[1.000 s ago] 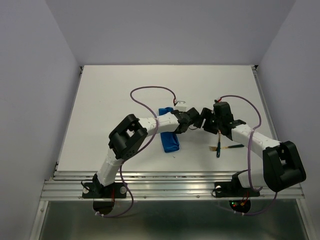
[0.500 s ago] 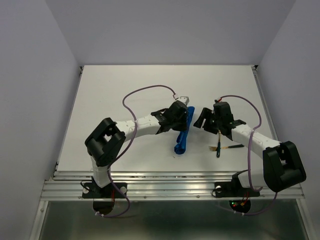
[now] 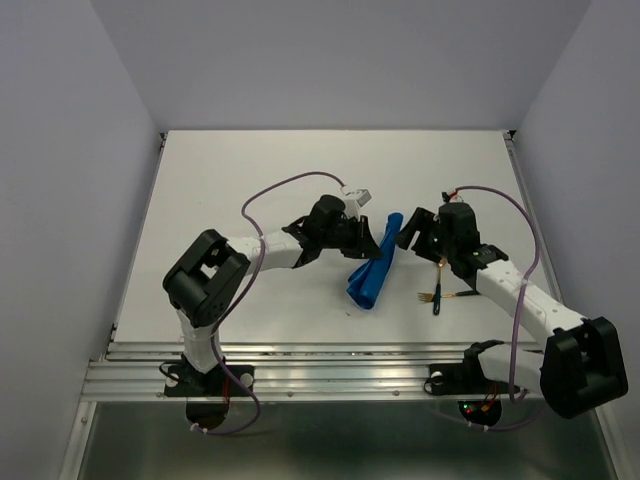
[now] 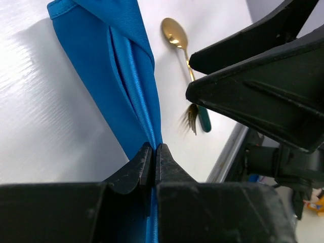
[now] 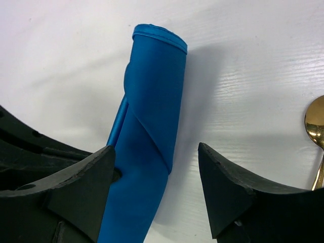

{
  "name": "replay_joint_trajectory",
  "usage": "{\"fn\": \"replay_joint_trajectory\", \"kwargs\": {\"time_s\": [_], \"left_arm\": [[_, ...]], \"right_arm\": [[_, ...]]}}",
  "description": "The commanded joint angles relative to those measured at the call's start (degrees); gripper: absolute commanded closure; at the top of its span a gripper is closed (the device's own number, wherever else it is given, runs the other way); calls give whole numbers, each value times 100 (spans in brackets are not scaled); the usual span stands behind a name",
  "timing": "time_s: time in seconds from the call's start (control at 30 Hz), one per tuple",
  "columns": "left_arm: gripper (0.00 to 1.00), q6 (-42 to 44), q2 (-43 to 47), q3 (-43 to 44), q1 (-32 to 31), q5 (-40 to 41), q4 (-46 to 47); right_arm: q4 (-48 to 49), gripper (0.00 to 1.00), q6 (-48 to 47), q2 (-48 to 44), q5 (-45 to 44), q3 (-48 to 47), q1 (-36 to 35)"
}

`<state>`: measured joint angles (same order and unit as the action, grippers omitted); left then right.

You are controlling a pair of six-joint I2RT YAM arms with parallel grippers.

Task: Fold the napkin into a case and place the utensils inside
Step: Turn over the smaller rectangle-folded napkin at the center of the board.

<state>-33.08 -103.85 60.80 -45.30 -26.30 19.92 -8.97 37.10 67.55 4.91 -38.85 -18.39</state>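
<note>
Since a second ago the napkin (image 3: pixel 375 272) got swung out diagonal on the bench (image 3: pixel 250 180). Left jaws are pinching its edge, right jaws hang wide open right by it, and the utensils (image 3: pixel 437 296) are just to its right.

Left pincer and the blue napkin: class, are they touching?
Touching. The left wrist view shows the left pincer pinching a fold of the napkin between its fingertips.

**Occlusions and crops**

Left wrist: fork (image 4: pixel 191 117) is blurred, tines unreadable. The napkin (image 4: pixel 126 76) runs off the bottom edge between the left gripper (image 4: pixel 154 157) fingers. Right wrist: spoon (image 5: pixel 315 126) is cut by the right edge. Top view: utensils (image 3: pixel 440 295) small but separable.
</note>
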Motion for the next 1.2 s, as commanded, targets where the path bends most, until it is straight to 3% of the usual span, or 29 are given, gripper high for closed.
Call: {"fn": "replay_joint_trajectory", "kwargs": {"time_s": [0.0, 0.4, 0.6, 0.67, 0.7, 0.83, 1.0, 1.17], "left_arm": [[100, -181, -126, -164, 196, -1104, 1258], [100, -893, -724, -849, 777, -1799, 2709], [99, -1051, -768, -1184, 1022, -1782, 2894], [85, -1060, -768, -1210, 1093, -1721, 2833], [69, -1060, -777, -1219, 1137, -1694, 2755], [46, -947, -707, -1202, 1321, -1536, 2290], [36, -472, -356, -1044, 1471, -1079, 1281], [35, 204, 382, -649, 1577, 194, -179]], "right_arm": [[-148, 28, 16, -233, -209, -246, 11], [-193, 28, -36, -137, -245, -237, 11], [-193, 28, -63, -5, -166, -255, 11], [-184, 28, -124, 91, -113, -263, 11], [-184, 28, -150, 135, -17, -289, 11], [-105, 28, -247, 355, 230, -325, 11], [18, 29, -370, 671, 615, -456, 11], [220, 36, -362, 1251, 1134, -834, 11]]}}
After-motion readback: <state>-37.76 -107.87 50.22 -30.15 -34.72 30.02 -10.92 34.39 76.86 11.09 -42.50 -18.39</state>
